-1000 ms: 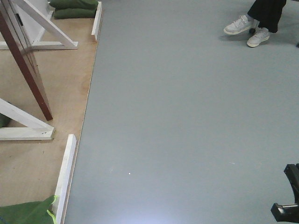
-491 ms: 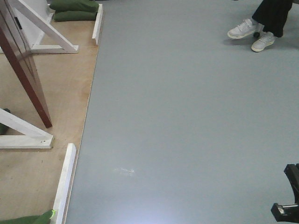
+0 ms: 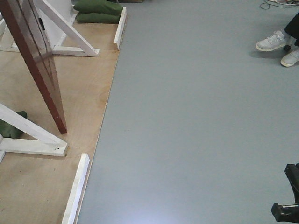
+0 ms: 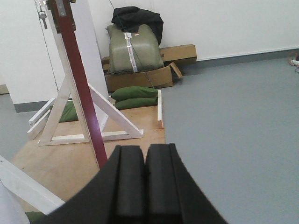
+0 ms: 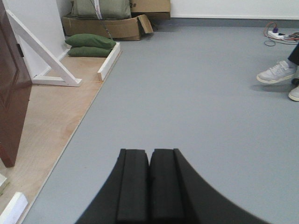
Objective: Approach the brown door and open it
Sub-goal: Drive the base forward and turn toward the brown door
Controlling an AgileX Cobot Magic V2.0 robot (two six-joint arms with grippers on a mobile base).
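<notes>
The brown door (image 3: 39, 65) stands on a plywood platform (image 3: 79, 102) at the left of the front view, seen almost edge-on and leaning in the picture. In the left wrist view the brown door (image 4: 79, 88) shows as a thin reddish-brown edge, with a metal fitting at its top. The right wrist view catches the brown door (image 5: 11, 93) at its left edge. My left gripper (image 4: 145, 151) is shut with nothing in it, a short way from the door's foot. My right gripper (image 5: 149, 154) is shut and empty over the grey floor.
White diagonal braces (image 3: 65, 28) and white base boards (image 3: 77, 191) frame the platform. Green sandbags (image 3: 98, 11) lie at its far end. Cardboard boxes (image 4: 154, 70) and an olive bag sit by the wall. A person's white shoes (image 3: 280, 46) are at the far right.
The door, platform and braces have shifted right and nearer in the front view, while the person's shoes slid toward the right edge. Both grippers stay shut.
</notes>
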